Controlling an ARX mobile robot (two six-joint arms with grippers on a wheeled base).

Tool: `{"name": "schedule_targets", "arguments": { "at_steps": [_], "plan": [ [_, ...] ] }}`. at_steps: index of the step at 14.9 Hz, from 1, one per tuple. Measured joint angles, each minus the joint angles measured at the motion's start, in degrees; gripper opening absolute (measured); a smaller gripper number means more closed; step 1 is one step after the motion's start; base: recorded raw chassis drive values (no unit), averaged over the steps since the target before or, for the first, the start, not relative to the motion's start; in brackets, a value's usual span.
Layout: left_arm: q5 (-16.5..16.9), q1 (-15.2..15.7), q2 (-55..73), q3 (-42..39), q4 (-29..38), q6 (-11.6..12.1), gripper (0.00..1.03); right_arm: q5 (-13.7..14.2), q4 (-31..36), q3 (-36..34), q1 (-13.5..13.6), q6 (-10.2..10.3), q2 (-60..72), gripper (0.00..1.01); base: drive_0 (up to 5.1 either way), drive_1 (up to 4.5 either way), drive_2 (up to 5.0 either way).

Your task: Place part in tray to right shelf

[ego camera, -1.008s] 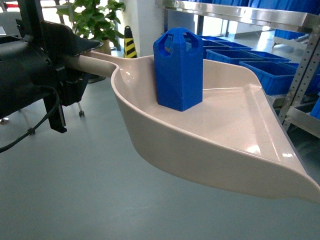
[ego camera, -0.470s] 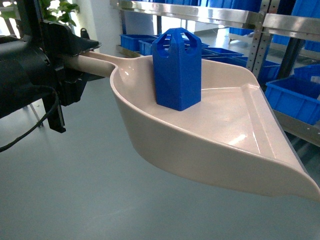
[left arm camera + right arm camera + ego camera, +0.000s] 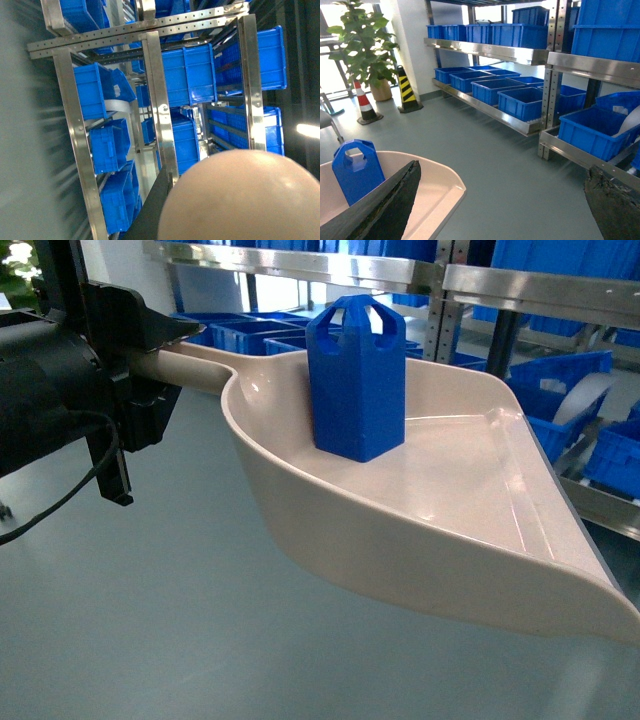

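The part (image 3: 356,380), a bright-blue hexagonal block with arched loops on top, stands upright in the back of the beige tray (image 3: 470,490). My left gripper (image 3: 155,368) is shut on the tray's long handle and holds the tray in the air above the floor. In the left wrist view the rounded end of the tray's handle fills the lower right beside one dark finger (image 3: 159,212). My right gripper (image 3: 503,169) is open and holds nothing, to the right of the tray (image 3: 437,192) and the part (image 3: 357,170). I cannot single out the right shelf among the steel racks behind.
Stainless-steel racks (image 3: 520,285) loaded with blue crates (image 3: 565,390) run along the back and right. More crates (image 3: 520,100) sit on low shelves. A potted plant (image 3: 365,45), a striped bollard (image 3: 406,90) and a traffic cone (image 3: 365,102) stand at the far left. Grey floor (image 3: 150,620) lies below.
The background has slid left in the head view: the striped bollard has left it, only some of the plant's leaves still show at the left edge, and the steel racks now fill the back. The tray and the part stay steady in my left gripper.
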Motion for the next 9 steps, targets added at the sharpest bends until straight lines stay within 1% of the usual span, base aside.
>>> {"name": "schedule_targets", "arguments": {
  "at_steps": [9],
  "plan": [
    [0.02,0.0,0.0,0.0,0.0,0.0,0.13,0.0,0.0,0.0,0.0,0.0,0.0,0.98,-1.6,-1.62,-1.6]
  ]
}}
